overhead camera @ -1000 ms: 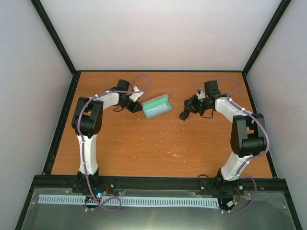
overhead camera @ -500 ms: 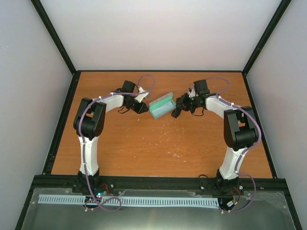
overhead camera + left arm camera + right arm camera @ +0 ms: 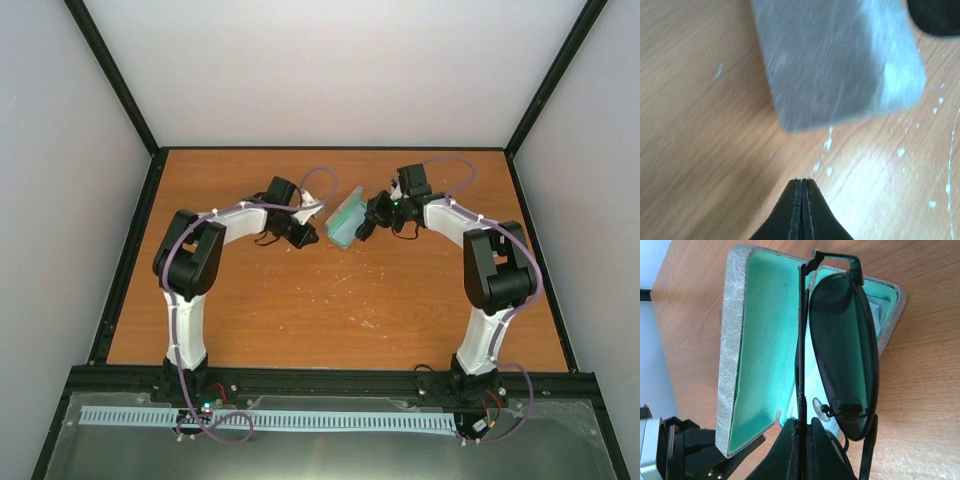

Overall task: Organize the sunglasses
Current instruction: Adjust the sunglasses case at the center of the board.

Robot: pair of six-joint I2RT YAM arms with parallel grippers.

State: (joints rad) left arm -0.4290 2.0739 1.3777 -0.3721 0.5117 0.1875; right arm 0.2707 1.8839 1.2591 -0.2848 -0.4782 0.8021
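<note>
Wooden table (image 3: 300,300); right gripper (image 3: 802,427) tight on wire-framed sunglasses (image 3: 842,340) before green-lined grey case (image 3: 762,340); left gripper (image 3: 801,185) clenched.

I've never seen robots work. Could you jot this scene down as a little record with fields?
table: brown wood, white specks
case: grey, green-lined, open
sunglasses: dark lenses, thin black frame, held before the case's lining
right gripper: shut on the sunglasses
left gripper: shut, empty, beside the case's grey outside
</note>
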